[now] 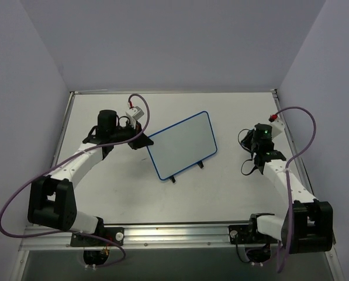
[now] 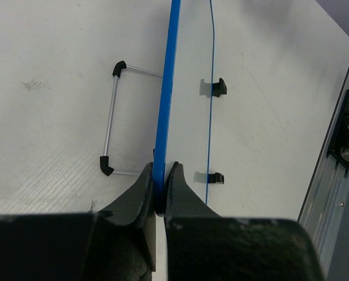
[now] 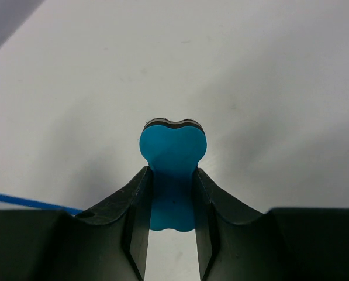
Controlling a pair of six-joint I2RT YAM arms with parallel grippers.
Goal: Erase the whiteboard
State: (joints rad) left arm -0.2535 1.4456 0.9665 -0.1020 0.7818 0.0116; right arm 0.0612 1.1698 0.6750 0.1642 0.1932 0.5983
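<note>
The whiteboard (image 1: 183, 144) stands tilted on its two black feet at the middle of the table, its white face blank. My left gripper (image 1: 142, 140) is shut on its blue left rim; the left wrist view shows the rim (image 2: 166, 93) edge-on, pinched between my fingers (image 2: 160, 190). My right gripper (image 1: 253, 153) is to the right of the board, apart from it, shut on a small blue eraser (image 3: 172, 170) with a dark felt edge. A sliver of the board's blue rim (image 3: 28, 202) shows at the left of the right wrist view.
The board's wire stand with black tips (image 2: 111, 123) rests on the table behind it. A metal rail (image 1: 174, 233) runs along the near table edge, also seen in the left wrist view (image 2: 338, 158). Grey walls (image 1: 34, 88) enclose the table on three sides.
</note>
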